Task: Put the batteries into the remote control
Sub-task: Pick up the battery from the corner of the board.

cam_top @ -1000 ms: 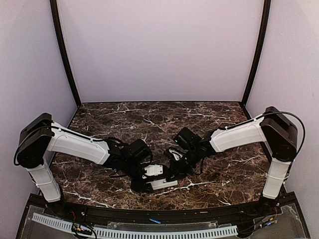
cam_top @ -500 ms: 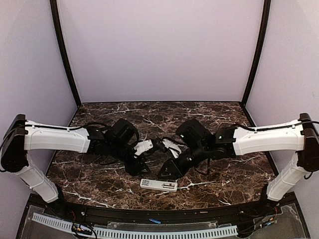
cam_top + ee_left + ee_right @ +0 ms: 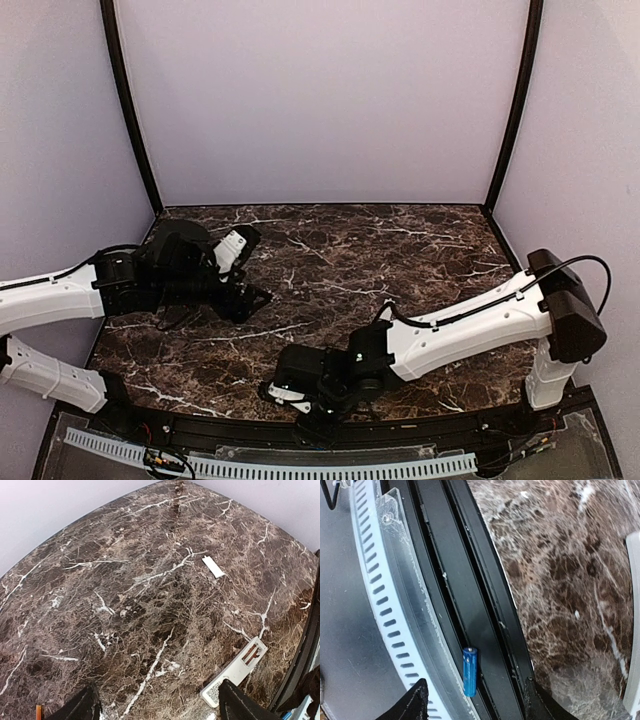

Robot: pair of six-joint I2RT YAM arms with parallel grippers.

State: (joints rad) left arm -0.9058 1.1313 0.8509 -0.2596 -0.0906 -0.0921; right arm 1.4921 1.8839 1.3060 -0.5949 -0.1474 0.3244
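Observation:
In the left wrist view the remote control [image 3: 234, 674] lies back-up on the marble, label end towards me, its battery recess [image 3: 251, 652] uncovered with reddish-brown shapes inside. My left gripper [image 3: 157, 711] hangs open well above the table, holding nothing, and sits far left in the top view [image 3: 252, 297]. A blue battery [image 3: 469, 671] lies in the black rail [image 3: 447, 580] below the table's near edge. My right gripper [image 3: 475, 707] is open just above it, one finger on each side, not touching. In the top view the right gripper [image 3: 312, 432] hides the battery. A small orange tip [image 3: 38, 711] shows by the left finger.
The small pale cover piece [image 3: 213, 566] lies apart on the marble, farther out than the remote. A white slotted strip [image 3: 380, 595] runs beside the black rail. Lavender walls close in the table on three sides. The right arm [image 3: 460, 330] stretches low across the front right.
Both grippers have let go of the remote and opened; it now lies on the table. The left arm drew back to the left. The right arm swung down over the near rail.

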